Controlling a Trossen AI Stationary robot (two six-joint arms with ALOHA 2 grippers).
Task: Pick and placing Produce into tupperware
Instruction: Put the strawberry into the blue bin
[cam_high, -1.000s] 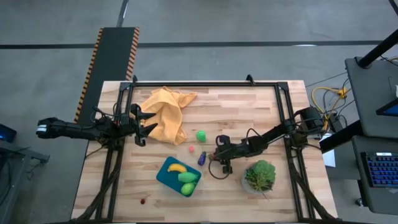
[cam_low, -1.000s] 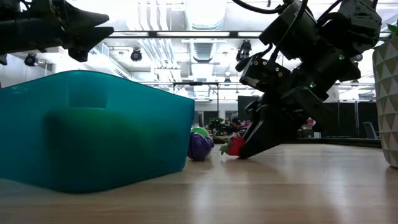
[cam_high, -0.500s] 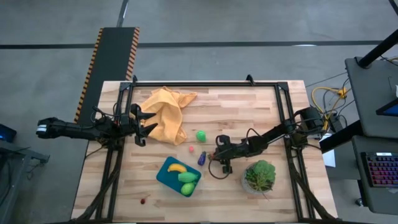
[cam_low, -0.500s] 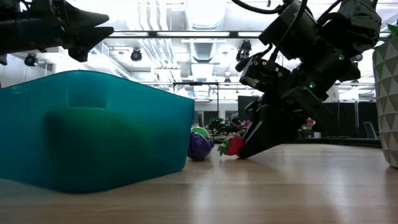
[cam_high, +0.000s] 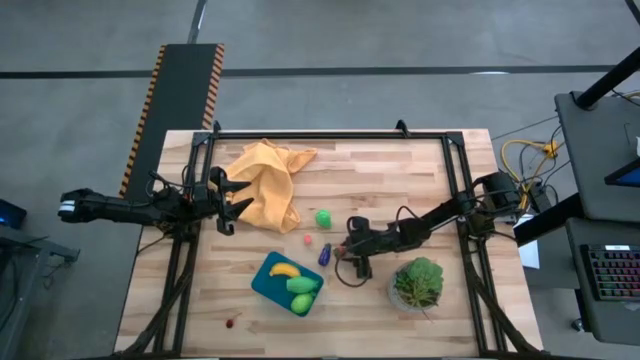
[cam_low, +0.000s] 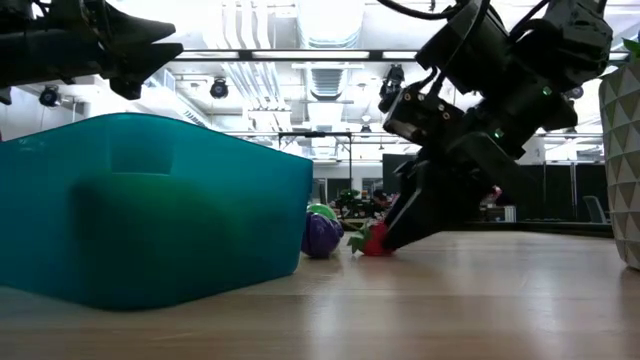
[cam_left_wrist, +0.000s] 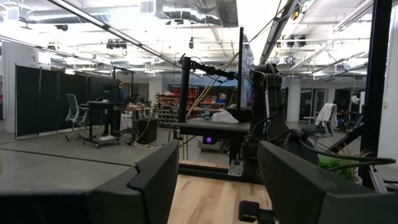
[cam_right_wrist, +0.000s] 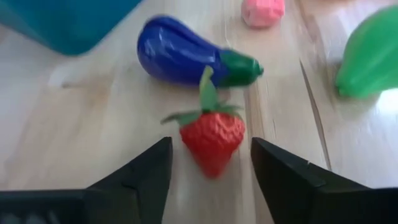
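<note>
The teal tupperware (cam_high: 266, 281) (cam_low: 150, 220) holds a yellow banana (cam_high: 284, 269) and two green ovals (cam_high: 301, 293). Right of it on the table lie a purple eggplant (cam_high: 324, 255) (cam_right_wrist: 180, 57) and a red strawberry (cam_right_wrist: 212, 138) (cam_low: 374, 237). A pink piece (cam_high: 308, 239) (cam_right_wrist: 263, 11) and a green oval (cam_high: 323, 217) (cam_right_wrist: 370, 56) lie farther off. My right gripper (cam_right_wrist: 210, 155) (cam_low: 392, 238) is low at the table, open, one finger on each side of the strawberry without touching it. My left gripper (cam_high: 238, 203) (cam_left_wrist: 214, 168) hovers open at the table's left edge.
An orange-yellow cloth (cam_high: 267, 183) lies crumpled at the far left, by my left gripper. A leafy plant in a pot (cam_high: 418, 283) (cam_low: 625, 150) stands just right of my right arm. A tiny red piece (cam_high: 232, 322) sits near the near-left edge. Bare wood lies at the far right.
My right gripper has opened wider around the strawberry. The strawberry, the eggplant and the tupperware have stayed where they were.
</note>
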